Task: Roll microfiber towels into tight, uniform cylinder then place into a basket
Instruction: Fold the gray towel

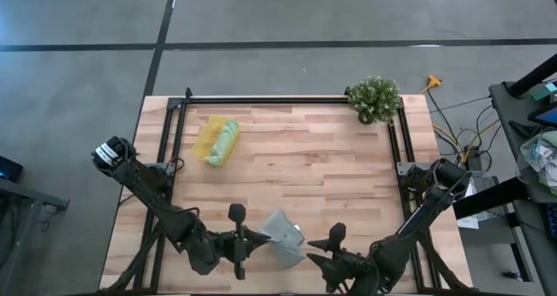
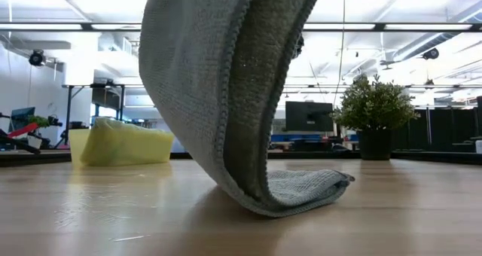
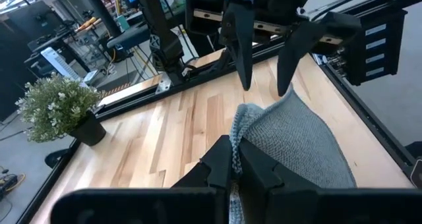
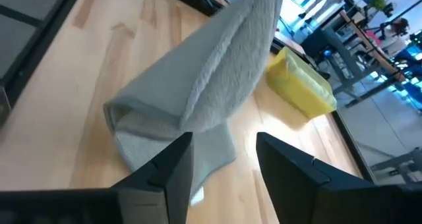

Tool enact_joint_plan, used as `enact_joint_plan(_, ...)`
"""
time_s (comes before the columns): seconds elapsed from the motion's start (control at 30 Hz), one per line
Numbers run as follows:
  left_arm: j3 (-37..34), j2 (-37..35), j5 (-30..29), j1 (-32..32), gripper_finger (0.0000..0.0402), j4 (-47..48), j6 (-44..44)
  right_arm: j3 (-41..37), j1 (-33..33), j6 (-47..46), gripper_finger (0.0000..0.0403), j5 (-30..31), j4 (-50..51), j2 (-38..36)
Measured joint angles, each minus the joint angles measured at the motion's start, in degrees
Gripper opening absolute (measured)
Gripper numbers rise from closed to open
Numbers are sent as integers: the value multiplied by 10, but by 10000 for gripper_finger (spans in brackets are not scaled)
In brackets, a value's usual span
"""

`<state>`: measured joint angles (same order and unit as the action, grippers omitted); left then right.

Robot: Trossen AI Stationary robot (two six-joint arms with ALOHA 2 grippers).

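A grey-blue microfiber towel point(image 1: 284, 237) hangs folded near the table's front edge, with my left gripper point(image 1: 265, 237) shut on its upper part. My right gripper point(image 1: 315, 252) stands open just right of the towel, its fingers point(image 4: 173, 163) apart and touching nothing. At the far left, the yellow basket point(image 1: 209, 139) holds a rolled light green towel point(image 1: 225, 143); the low view shows the basket point(image 2: 120, 143) behind the grey towel point(image 2: 218, 90). My left gripper pinches the grey towel's raised folded edge point(image 3: 241, 122) between its two fingers, which come nearly level from the table's left. Two layers show below the hold. The towel hangs down from the fingers, and its lower end point(image 2: 301, 192) lies bent on the table.
A potted plant point(image 1: 375, 98) stands at the table's far right corner. A black frame rail point(image 1: 261, 101) runs along the far edge and both sides. Bare wood lies between the basket and the plant.
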<state>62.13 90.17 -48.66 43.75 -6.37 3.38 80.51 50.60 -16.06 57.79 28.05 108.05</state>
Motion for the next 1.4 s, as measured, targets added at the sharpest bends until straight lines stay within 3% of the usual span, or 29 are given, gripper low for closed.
enact_joint_plan(0.17, 0, 0, 7, 0, 0, 2, -2, -1, 0, 57, 162, -12, -70, 0)
enact_joint_plan(0.47, 1, 0, 80, -23, 0, 24, -51, 12, -46, 193, 162, -36, -152, 0)
enact_joint_plan(0.63, 10, 0, 83, -35, 0, 77, -86, 27, -96, 193, 162, -138, -151, 0)
enact_joint_plan(0.87, 13, 0, 104, -35, 0, 117, -121, 47, -128, 208, 162, -154, -146, 0)
enact_joint_plan(1.07, 17, 0, 110, -36, 0, 116, -121, 56, -163, 177, 162, -259, -147, 0)
enact_joint_plan(1.3, 20, 0, 109, -36, 0, 118, -121, 49, -186, 133, 162, -270, -128, 0)
enact_joint_plan(1.4, 20, 0, 109, -36, 0, 117, -121, 48, -189, 116, 162, -304, -115, 3)
